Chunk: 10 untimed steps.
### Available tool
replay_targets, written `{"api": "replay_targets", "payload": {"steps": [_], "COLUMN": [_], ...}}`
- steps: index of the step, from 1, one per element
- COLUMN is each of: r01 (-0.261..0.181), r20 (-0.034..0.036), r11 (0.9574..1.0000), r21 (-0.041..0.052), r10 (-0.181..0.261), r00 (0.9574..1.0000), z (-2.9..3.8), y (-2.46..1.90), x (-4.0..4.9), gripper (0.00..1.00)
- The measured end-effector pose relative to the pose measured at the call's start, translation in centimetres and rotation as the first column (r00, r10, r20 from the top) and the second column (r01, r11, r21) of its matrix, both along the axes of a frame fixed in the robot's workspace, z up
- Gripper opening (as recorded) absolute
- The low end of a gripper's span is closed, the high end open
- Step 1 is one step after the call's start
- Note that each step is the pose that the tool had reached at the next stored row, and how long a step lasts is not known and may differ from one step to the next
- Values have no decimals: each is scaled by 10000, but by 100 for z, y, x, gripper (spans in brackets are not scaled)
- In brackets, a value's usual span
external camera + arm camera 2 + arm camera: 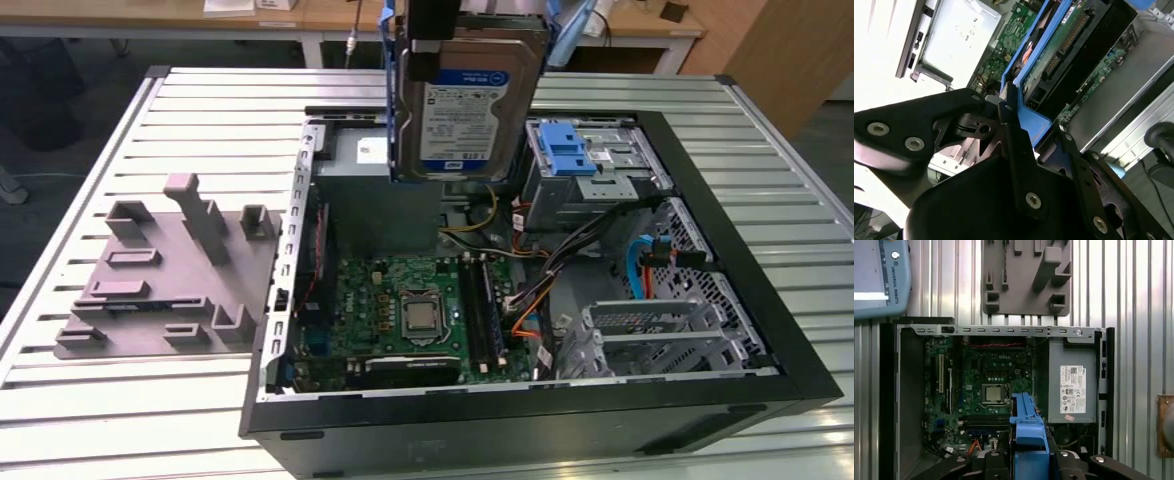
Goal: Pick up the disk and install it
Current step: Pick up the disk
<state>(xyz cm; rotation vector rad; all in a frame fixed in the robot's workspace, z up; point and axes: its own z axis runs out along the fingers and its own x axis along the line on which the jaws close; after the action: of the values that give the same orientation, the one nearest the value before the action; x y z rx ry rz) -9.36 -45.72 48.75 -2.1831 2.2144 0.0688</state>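
"1 disk [474, 110], and where was it?"
"Hanging on edge above the open case [747, 300], label toward the exterior view. The tool [1031, 131] was pinching its blue rail at the top."
"What lay beneath?"
"The motherboard [414, 300] and loose cables [594, 245]; the cage [567, 155] with the blue latch stood just beside, toward the exterior view's right."
"What did the carry need?"
"I judged: a firm pinch, the disk square to the cage, rails clear of those cables."
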Motion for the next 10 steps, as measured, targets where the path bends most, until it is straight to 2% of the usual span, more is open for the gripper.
{"api": "replay_targets", "payload": {"steps": [10], "r01": [0], "r20": [1], "r11": [10000], "r21": [-77], "r10": [0], "r00": [10000], "z": [-31], "y": [-12], "x": [235], "gripper": [36]}}
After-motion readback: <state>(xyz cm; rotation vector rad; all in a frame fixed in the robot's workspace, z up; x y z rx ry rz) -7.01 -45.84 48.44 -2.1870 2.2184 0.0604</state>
